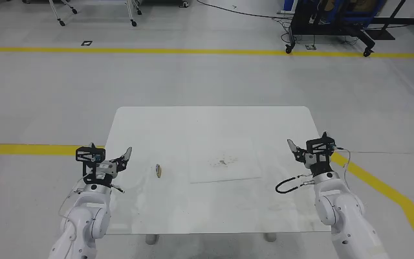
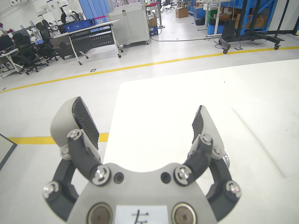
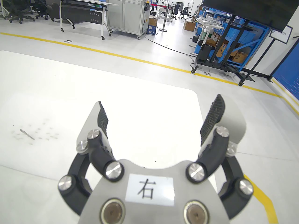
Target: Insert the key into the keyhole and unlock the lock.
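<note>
- Pale grey workshop floor (image 1: pixel 194 78) around the work area, crossed by a straight yellow tape line (image 1: pixel 194 50) beyond the far side of the table.
- White rectangular table (image 1: pixel 194 123) with rounded corners, carrying everything of the task.
- Black wheeled stand (image 1: pixel 330 29) with blue parts, well apart from the table at the far right of the room.
- Thin white rectangular sheet (image 1: pixel 242 171) flat on the table, near its middle and towards the near side, marked by a patch of faint grey smudges (image 3: pixel 44 134).
- Left gripper (image 2: pixel 141 115) at the table's left edge, level with the sheet, jaws spread wide, ribbed black pads (image 2: pixel 85 122) facing each other with only tabletop between them.
- Right gripper (image 3: pixel 160 108) at the table's right edge, jaws likewise spread wide, ribbed pads (image 3: pixel 211 117) holding nothing.
- Small brass-coloured lock (image 1: pixel 158 170) on the bare table just left of the sheet, between the sheet and the left gripper, touching neither; too small to make out its keyhole or shackle.
- Slim grey metal key (image 3: pixel 26 134) flat on the sheet among the smudges, apart from the lock, with the sheet's left edge between the two; far from both grippers.
</note>
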Tool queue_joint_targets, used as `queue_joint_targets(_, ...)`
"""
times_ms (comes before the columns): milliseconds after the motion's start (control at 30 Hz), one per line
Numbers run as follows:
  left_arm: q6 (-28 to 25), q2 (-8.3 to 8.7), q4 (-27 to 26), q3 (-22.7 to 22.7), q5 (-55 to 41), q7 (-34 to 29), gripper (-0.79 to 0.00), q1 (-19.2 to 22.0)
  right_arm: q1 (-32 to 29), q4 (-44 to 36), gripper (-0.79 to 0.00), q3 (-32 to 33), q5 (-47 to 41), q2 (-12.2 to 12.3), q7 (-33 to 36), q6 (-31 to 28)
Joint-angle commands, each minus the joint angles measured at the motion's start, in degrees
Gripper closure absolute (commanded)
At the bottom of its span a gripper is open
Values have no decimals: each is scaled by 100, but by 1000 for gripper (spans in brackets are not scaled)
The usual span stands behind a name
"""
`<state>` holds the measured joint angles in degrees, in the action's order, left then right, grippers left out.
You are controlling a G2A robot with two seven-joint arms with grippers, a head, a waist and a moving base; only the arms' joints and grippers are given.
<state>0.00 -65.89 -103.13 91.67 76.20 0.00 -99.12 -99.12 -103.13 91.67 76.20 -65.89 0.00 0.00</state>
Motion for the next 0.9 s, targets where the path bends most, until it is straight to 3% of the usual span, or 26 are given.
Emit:
queue_joint_targets(0, 0, 0, 0, 0, 0, 0, -785, 0, 0, 0, -785, 0, 0, 0, 0, 0)
queue_joint_targets(133, 0, 0, 0, 0, 0, 0, -785, 0, 188, 82, -785, -159, 182, -15, 271, 108)
queue_joint_targets(367, 0, 0, 0, 0, 0, 0, -785, 0, 1252, 864, -785, -897, 345, -44, 1021, -991)
queue_joint_targets(733, 0, 0, 0, 0, 0, 0, -785, 0, 1252, 864, -785, -897, 345, -44, 1021, -991)
queue_joint_targets(767, 0, 0, 0, 0, 0, 0, -785, 0, 1258, 850, -785, -934, 316, -44, 1014, -1096)
queue_joint_targets(867, 0, 0, 0, 0, 0, 0, -785, 0, 1604, 1225, -785, -988, -235, -12, 1095, -2412)
